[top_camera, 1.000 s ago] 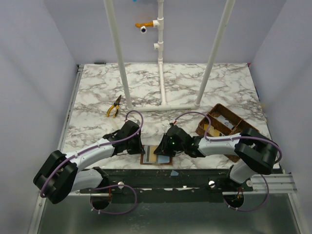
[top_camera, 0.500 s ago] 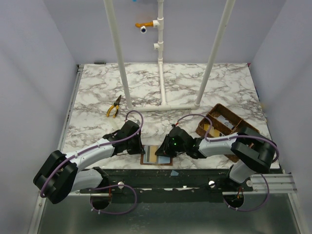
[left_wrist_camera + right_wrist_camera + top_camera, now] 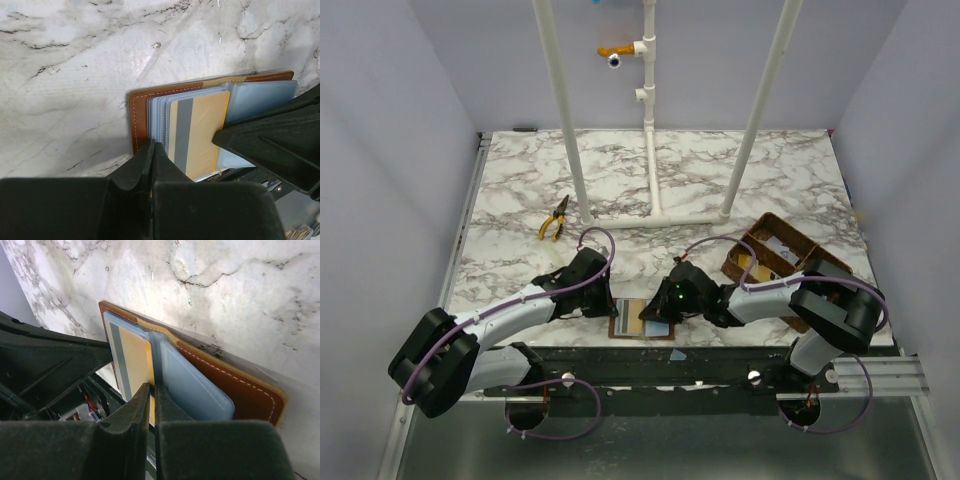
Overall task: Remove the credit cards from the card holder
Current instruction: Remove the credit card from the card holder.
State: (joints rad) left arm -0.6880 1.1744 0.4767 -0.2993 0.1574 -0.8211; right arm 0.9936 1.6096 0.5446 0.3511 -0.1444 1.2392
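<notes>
Lest the card holder (image 3: 137,115) slide, the left claw (image 3: 152,150), pressed together, pins its nine o'clock edge. The right claw (image 3: 152,390) pinches a yellow card (image 3: 135,357).

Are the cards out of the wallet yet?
Not yet. Done: the card holder lies open on the table, with the shut left gripper at its edge. In hand: the right gripper pinches the yellow card, which sits in the holder. Left: sliding it out, then any others.
</notes>
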